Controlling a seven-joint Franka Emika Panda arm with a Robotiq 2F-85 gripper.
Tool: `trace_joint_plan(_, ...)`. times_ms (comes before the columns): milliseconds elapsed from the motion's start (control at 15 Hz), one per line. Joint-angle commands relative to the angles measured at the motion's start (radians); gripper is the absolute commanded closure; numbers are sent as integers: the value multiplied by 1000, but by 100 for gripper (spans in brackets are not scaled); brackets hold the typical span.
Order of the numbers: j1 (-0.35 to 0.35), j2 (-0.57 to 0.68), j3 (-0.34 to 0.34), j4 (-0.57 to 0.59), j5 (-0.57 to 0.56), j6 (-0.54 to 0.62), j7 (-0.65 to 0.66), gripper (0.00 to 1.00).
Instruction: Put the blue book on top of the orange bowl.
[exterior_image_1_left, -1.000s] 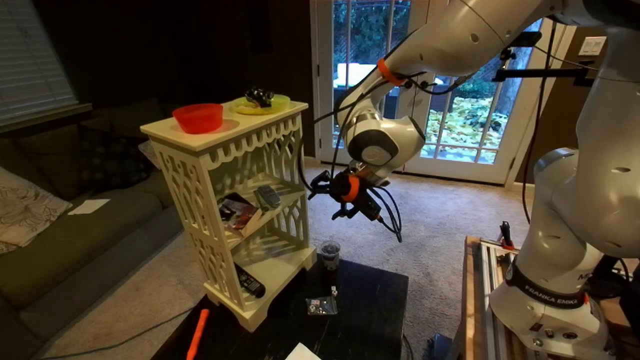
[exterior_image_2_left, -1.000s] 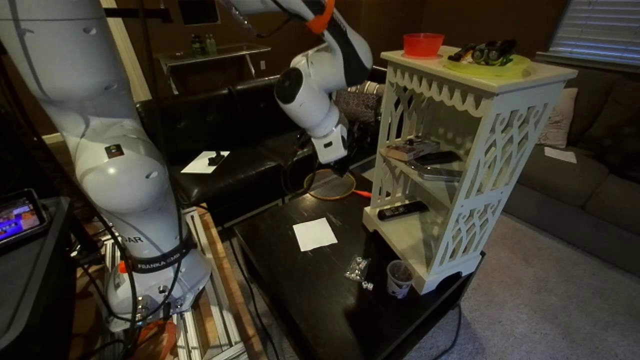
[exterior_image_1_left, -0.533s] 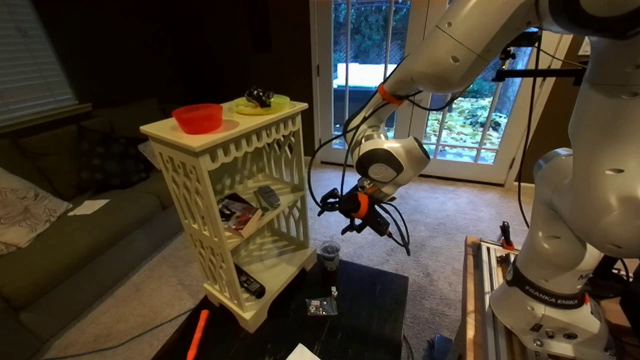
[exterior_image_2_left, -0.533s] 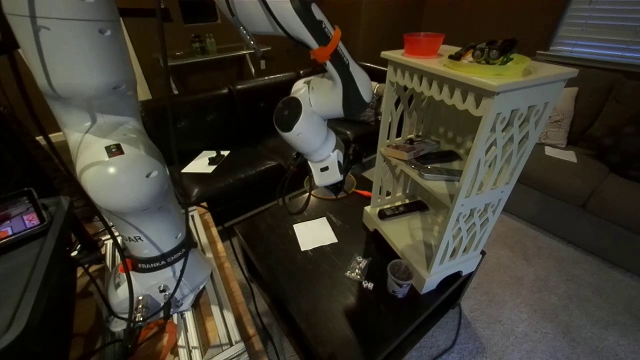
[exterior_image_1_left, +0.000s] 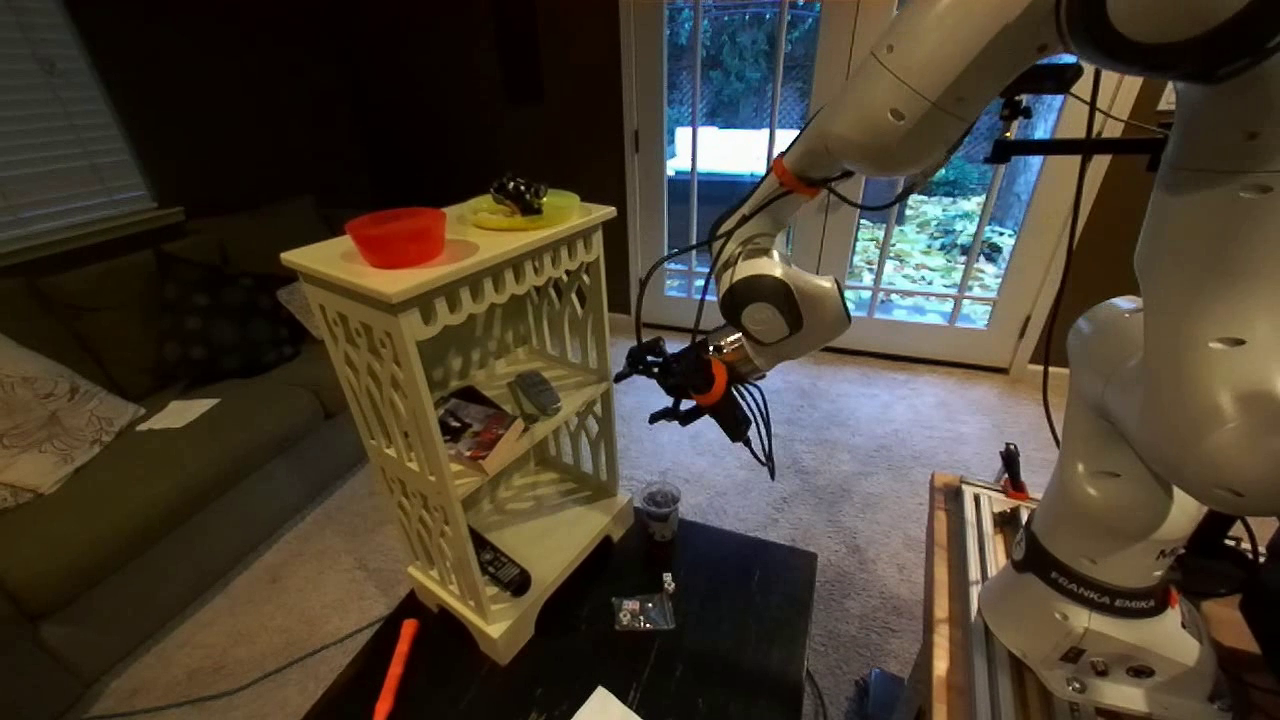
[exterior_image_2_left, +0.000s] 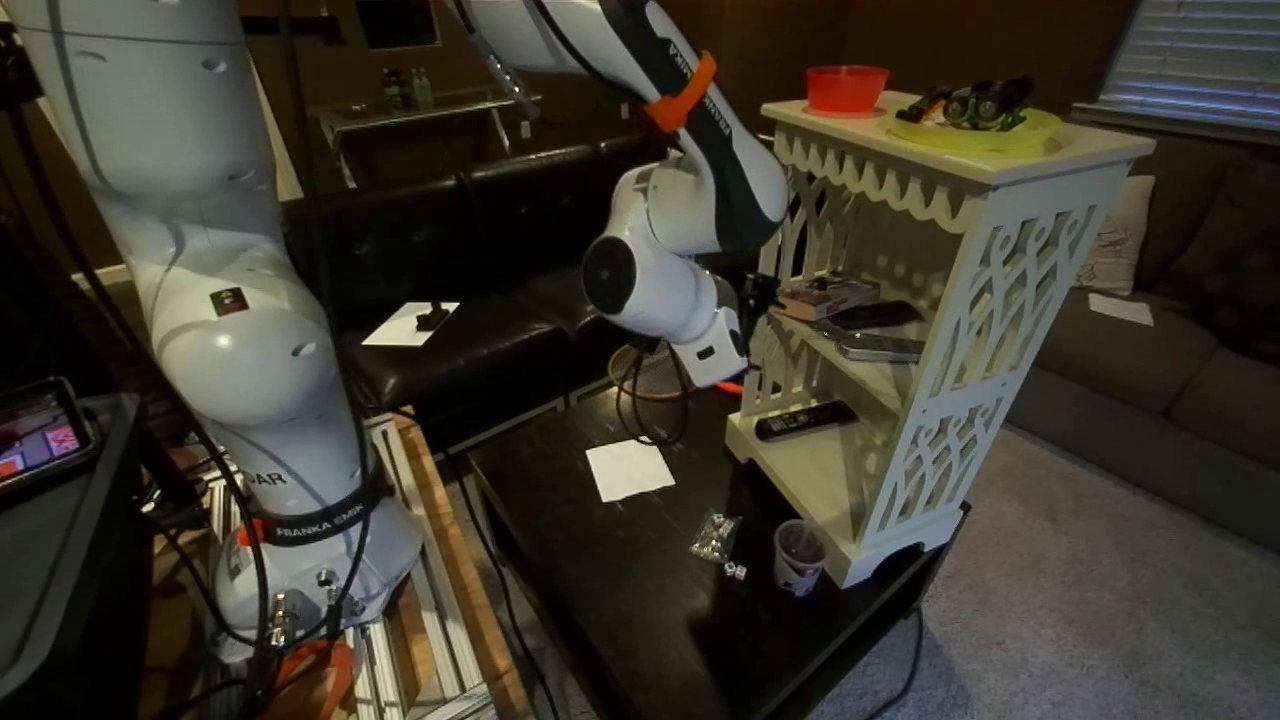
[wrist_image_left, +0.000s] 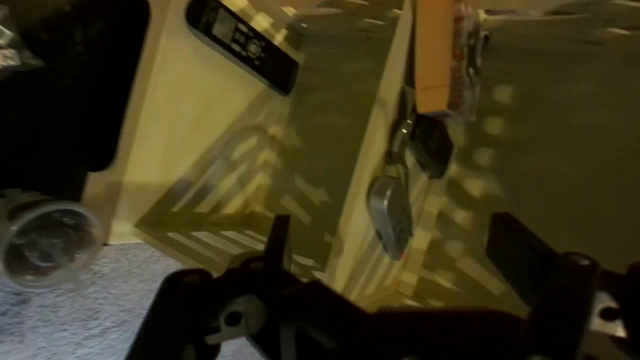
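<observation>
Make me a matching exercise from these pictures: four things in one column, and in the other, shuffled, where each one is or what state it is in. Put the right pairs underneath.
Column one
1. red-orange bowl
2. book
3. black remote
4. gripper

Column two
A. lying on the bottom shelf
B. open, holding nothing
C. standing on top of the shelf unit
D. lying on the middle shelf

Right pairs: 1-C, 2-D, 3-A, 4-B
</observation>
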Motion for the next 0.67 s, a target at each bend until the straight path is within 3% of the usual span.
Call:
trace_joint_plan(0, -108, 46, 38, 7, -2, -204, -90, 0)
trace_joint_plan(333, -189, 71, 68, -28, -5, -368, -123, 0)
trace_joint_plan(600, -207, 61, 80, -29, -4, -341, -91, 0)
